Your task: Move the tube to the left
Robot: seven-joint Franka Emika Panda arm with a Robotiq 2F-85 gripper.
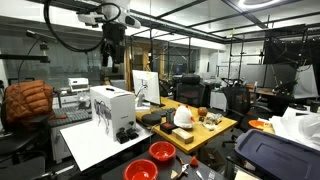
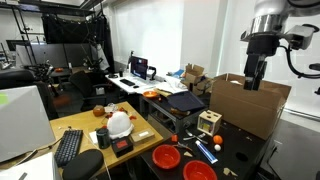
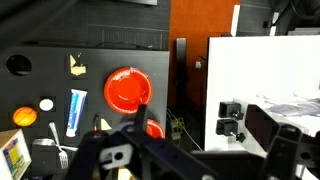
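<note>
The tube (image 3: 76,112) lies on the black tabletop in the wrist view, blue and white, lengthwise to the left of a red bowl (image 3: 127,90). A second red bowl (image 3: 151,128) is partly hidden behind my finger. In an exterior view the tube (image 2: 206,151) shows as a small blue shape just beyond the two red bowls (image 2: 167,157). My gripper (image 3: 215,150) hangs high above the table, open, with nothing between its fingers. Both exterior views show the gripper (image 1: 112,45) (image 2: 255,70) well above everything.
Around the tube lie an orange ball (image 3: 24,117), a white ball (image 3: 46,104), a fork (image 3: 55,150) and a yellow piece (image 3: 76,66). A white box (image 1: 112,108) stands beside the black surface. A cardboard box (image 2: 245,100) sits off to the side.
</note>
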